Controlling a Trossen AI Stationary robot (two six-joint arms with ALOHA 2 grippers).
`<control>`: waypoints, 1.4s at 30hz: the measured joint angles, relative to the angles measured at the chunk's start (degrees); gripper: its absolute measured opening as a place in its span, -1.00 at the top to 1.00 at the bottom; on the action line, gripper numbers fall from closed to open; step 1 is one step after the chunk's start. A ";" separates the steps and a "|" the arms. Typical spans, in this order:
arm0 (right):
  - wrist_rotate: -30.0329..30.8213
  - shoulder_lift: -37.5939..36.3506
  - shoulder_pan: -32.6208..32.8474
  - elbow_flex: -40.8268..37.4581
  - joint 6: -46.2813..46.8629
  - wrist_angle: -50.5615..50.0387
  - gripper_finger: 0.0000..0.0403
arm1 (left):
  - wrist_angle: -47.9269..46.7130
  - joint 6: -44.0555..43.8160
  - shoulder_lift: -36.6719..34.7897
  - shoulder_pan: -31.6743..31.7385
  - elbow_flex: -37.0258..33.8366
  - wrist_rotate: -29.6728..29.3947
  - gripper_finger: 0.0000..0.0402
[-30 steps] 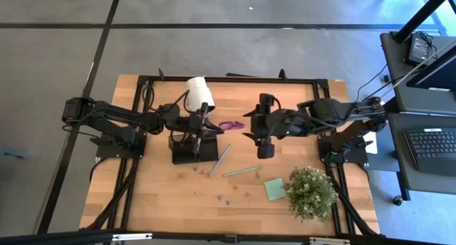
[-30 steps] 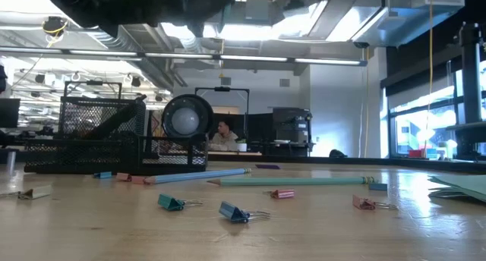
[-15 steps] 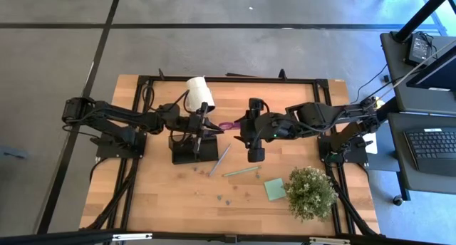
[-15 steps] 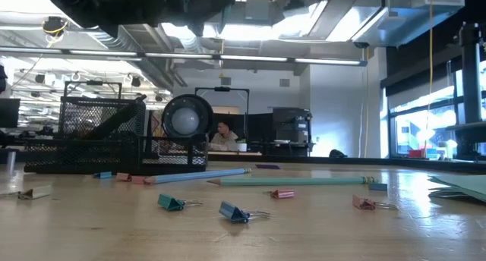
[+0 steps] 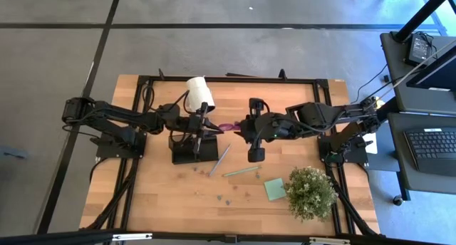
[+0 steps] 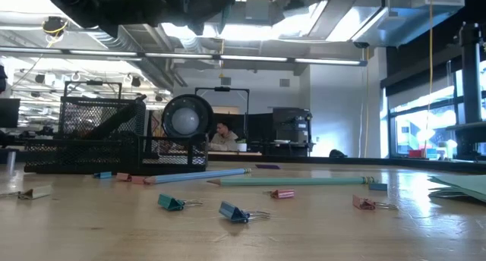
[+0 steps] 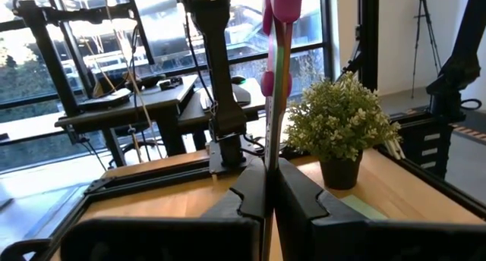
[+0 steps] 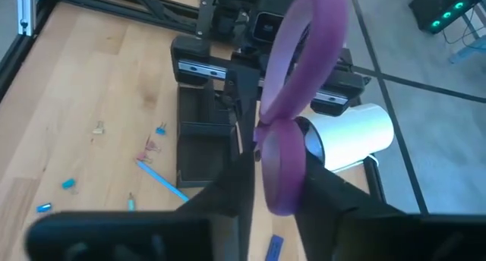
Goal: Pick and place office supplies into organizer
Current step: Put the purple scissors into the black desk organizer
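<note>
Handing off the purple-handled scissors mid-air is where I'm at, I think. My left gripper has its fingers pinched tight on the blade end, holding them up beside the organizer. My right gripper has come in from the other side, and its fingers sit either side of the purple handle loops, looking clamped or close to it. The scissors hang between the two arms, above the desk, near the white roll. Next move, as I see it: confirm the right side's hold, then ease the left fingers apart and swing the scissors over the organizer. The pencil and clips are waiting on the desk.
</note>
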 joint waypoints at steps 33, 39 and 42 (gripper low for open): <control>0.66 -0.04 -0.02 -0.04 -0.09 -0.15 0.86 | -23.86 7.32 -11.28 -2.31 0.01 -6.94 0.15; 0.34 -0.02 -0.22 -0.04 -0.32 0.30 0.86 | -39.91 3.73 -22.31 -2.96 0.01 -9.25 0.15; -0.41 0.37 -1.09 -0.04 -1.24 2.20 0.86 | -49.37 0.70 -27.19 -3.54 0.01 -10.84 0.17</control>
